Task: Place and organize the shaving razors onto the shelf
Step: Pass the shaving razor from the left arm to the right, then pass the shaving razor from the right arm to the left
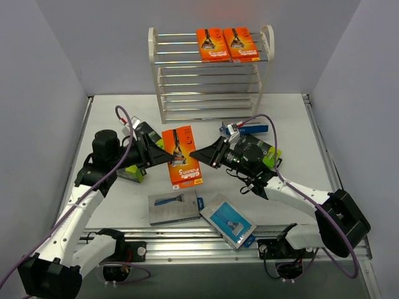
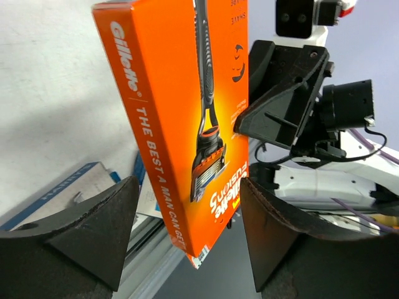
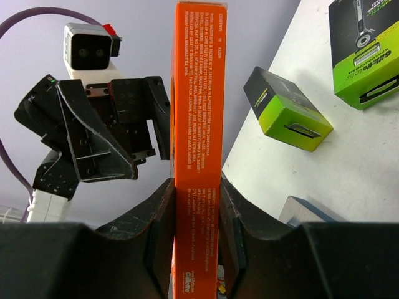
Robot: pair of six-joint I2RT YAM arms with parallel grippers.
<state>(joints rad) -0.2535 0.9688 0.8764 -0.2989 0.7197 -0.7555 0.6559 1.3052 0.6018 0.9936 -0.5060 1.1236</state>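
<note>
Top external view: an orange razor card (image 1: 181, 157) is held up off the surface (image 1: 293, 143) at frame centre, between the two arms and in front of the shelf (image 1: 151, 47).
Right tool (image 1: 209, 154): closed on the card's thin edge. In the right wrist view both fingers (image 3: 159, 218) press flat against its sides, and the card stands upright between them.
Left tool (image 1: 156, 151): spread wide and gripping nothing. In the left wrist view its fingers (image 2: 100, 224) stand either side of the card's lower end, with a gap showing on the left.
Shelf: upper centre of the frame, with two orange cards (image 1: 212, 44) lying side by side on the right part of its top tier.
Blue/grey packs: two (image 1: 174, 207) lie flat on the surface at lower centre, just beside each other. A third (image 1: 249, 129) is near the shelf's lower right, partly hidden by the right arm.
Green-and-black boxes: two are under and beside the left tool, another (image 1: 269, 156) behind the right tool.
</note>
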